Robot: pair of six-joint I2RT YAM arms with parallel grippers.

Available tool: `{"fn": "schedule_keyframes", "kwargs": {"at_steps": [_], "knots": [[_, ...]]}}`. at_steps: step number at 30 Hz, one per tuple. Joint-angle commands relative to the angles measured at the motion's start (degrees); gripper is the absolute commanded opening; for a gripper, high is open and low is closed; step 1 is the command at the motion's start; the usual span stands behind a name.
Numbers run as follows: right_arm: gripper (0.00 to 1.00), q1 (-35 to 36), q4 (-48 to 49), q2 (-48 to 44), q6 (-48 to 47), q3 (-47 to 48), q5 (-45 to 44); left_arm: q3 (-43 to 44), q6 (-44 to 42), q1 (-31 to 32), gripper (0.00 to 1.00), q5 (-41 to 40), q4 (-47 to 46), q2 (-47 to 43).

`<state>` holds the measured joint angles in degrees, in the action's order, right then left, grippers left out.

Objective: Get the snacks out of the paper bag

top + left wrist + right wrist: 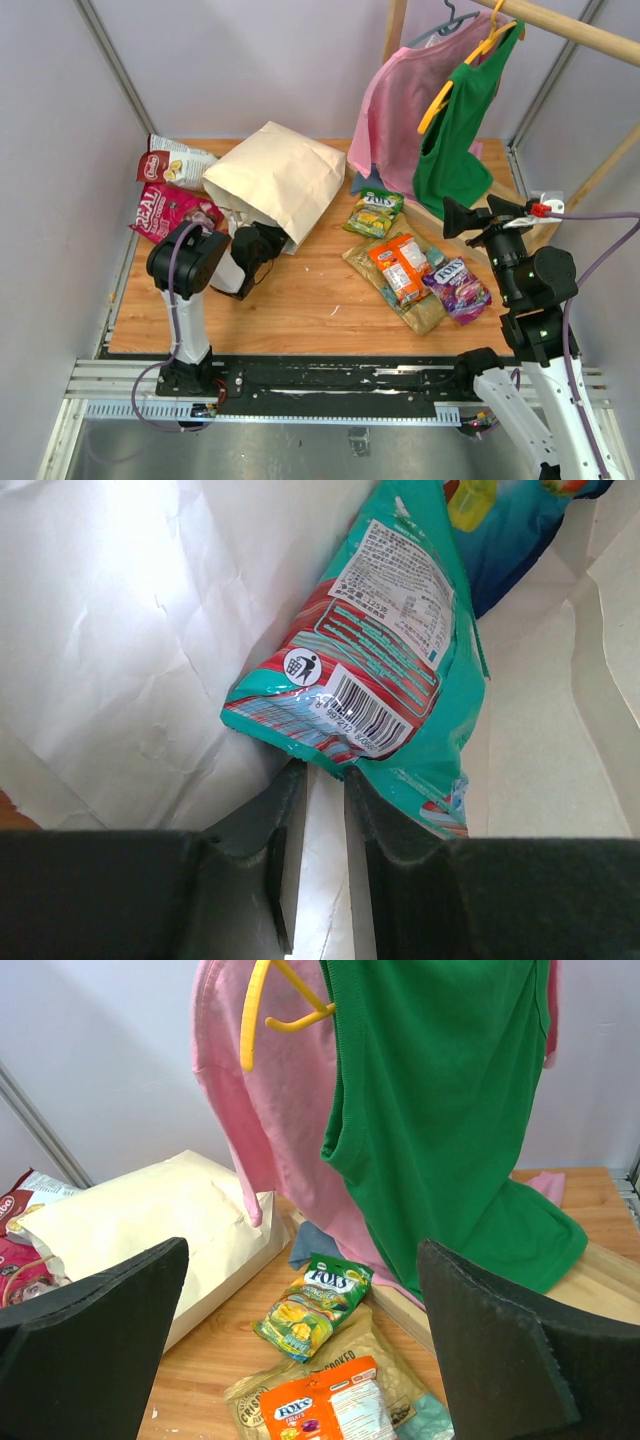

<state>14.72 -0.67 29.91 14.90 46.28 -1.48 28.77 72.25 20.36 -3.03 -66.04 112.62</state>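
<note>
my left arm bent down over the tabletop, its left gripper (262,245) pushed into the mouth of the tall tan kraft paper bag (280,175), which lay on its side. my right arm stood raised at the right, the right gripper (302,1250) spread wide and holding nothing.

the surface was a wooden table (310,330) boxed in by pale walls. a pink shirt (400,110) on a dark hanger and a green shirt (455,140) on a yellow hanger hung from a wooden rail. a green packet (373,212), an orange packet (400,265), a purple packet (457,287) and a flat tan packet (425,312) lay right of the bag. a red-white packet (172,163) and a magenta packet (165,210) lay on its left.

inside the bag, a glossy teal snack packet (390,650) met my left fingertips with its crimped edge. the jaws stood narrowly apart; i could not tell whether they pinched it. a blue packet (520,540) lay behind it.
</note>
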Motion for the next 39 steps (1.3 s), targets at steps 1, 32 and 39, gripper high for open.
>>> {"fn": "schedule_keyframes", "kwargs": {"at_steps": [1,32,39], "knots": [[0.98,-0.32,2.09,-0.33,-0.37,-0.89,0.82,0.4,-1.73,0.12,0.24,-2.27,-0.64,0.93],[0.98,-0.34,4.57,1.48,0.99,-1.48,3.87,-10.18,-18.85,-0.72,0.43,-4.47,18.14,-28.3],[0.98,-0.37,3.05,-0.47,0.34,-1.09,2.88,-3.53,-12.18,-0.85,0.41,3.01,6.67,-11.51]]}}
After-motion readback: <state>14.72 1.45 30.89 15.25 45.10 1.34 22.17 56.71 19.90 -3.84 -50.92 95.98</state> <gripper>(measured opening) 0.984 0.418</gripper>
